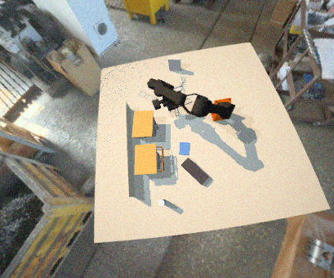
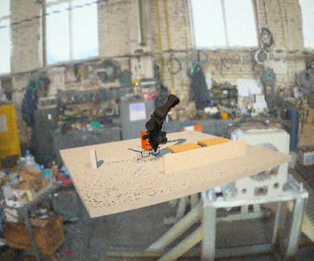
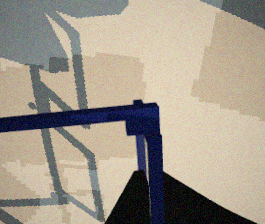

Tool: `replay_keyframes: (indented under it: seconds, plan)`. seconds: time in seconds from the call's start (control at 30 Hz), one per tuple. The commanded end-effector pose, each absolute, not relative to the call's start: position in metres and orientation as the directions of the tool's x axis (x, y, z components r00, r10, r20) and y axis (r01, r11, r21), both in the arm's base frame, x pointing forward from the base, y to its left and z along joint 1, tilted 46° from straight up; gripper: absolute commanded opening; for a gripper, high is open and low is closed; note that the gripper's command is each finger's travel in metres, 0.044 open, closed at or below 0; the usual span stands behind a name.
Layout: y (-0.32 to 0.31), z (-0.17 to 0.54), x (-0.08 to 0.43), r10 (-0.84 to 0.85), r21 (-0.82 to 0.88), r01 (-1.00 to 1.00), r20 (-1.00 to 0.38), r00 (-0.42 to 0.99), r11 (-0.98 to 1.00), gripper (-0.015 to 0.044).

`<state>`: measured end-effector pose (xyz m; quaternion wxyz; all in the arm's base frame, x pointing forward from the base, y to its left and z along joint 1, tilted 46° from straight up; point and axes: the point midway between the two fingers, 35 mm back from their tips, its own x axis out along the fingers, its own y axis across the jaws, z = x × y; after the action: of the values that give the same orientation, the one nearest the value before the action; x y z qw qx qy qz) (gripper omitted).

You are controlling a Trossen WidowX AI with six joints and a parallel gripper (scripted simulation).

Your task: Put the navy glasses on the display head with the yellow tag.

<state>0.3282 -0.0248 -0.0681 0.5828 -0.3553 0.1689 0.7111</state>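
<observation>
My gripper [image 2: 154,150] is shut on the navy glasses [image 2: 135,150] [image 3: 63,118] and holds them above the table. The wrist view shows the front bar crossing from the left to a hinge corner, with a temple running down by the dark fingers. Two display heads stand side by side with flat orange tops: one head [image 1: 143,123] is nearer the arm, the other head [image 1: 145,159] is farther. Orange-framed glasses [image 1: 162,159] are on the farther head. The gripper is beside the nearer head, not over it. No yellow tag can be made out.
A long upright wall [image 2: 203,158] runs behind the heads. A small upright panel [image 1: 175,65] [image 2: 94,159] stands apart. A blue square [image 1: 184,148], a dark brown block [image 1: 196,171] and a white-topped post [image 1: 162,202] are on the table. An orange box [image 1: 222,104] is beside the arm.
</observation>
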Motion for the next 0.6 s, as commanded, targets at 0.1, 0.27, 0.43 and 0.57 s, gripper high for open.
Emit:
replay_keyframes:
  seconds: [0.1,0.27,0.43,0.57]
  plan:
    - [-0.0253,-0.0683,0.3287,0.711,-0.174,-0.95,-0.7,-0.066,-0.259,0.0]
    - [-0.0272,-0.0703,0.3297,0.711,-0.174,-0.95,-0.7,-0.066,-0.259,0.0]
    - [-0.0295,-0.0726,0.3307,0.711,-0.174,-0.95,-0.701,-0.065,-0.259,0.0]
    - [-0.0325,-0.0719,0.3316,0.71,-0.174,-0.95,-0.701,-0.065,-0.259,0.0]
